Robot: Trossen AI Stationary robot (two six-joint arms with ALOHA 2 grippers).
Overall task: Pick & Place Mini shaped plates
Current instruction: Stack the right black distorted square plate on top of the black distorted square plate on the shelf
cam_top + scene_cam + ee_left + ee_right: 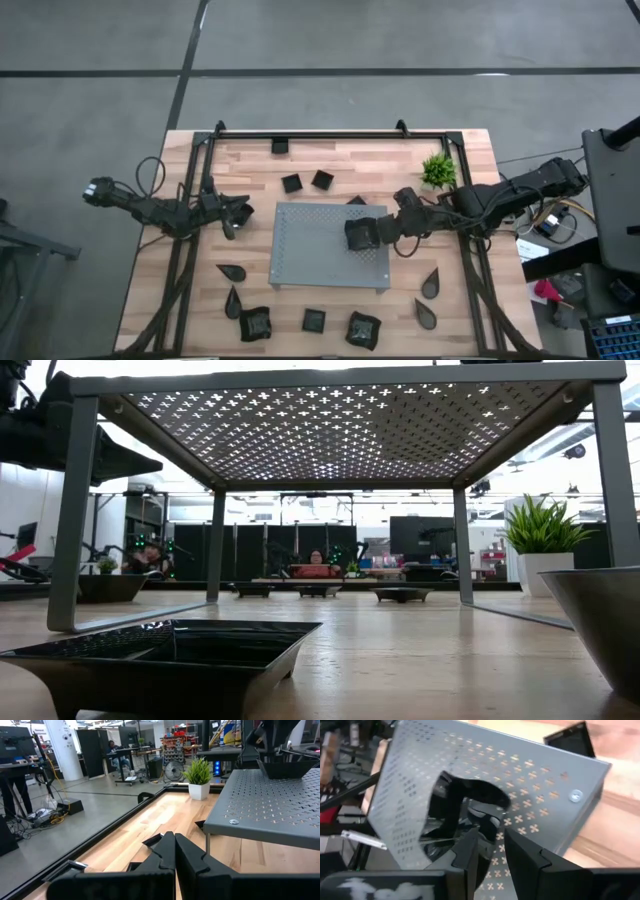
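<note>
With jaws parted, plate between right gripper fingers.

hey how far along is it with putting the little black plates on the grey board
Barely started. One wavy-edged black plate sits on the grey perforated board, with the right end effector at it, fingers parted as if letting go. Every other mini plate lies on the wooden table, like the teardrop plate. The left end effector waits shut beside the board.

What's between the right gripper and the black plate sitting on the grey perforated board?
Nothing visible. The right gripper sits directly at the small black plate on the right half of the grey perforated board, its fingers apart around the plate's rim in the right wrist view. The left gripper waits shut, off the board's left edge.
</note>
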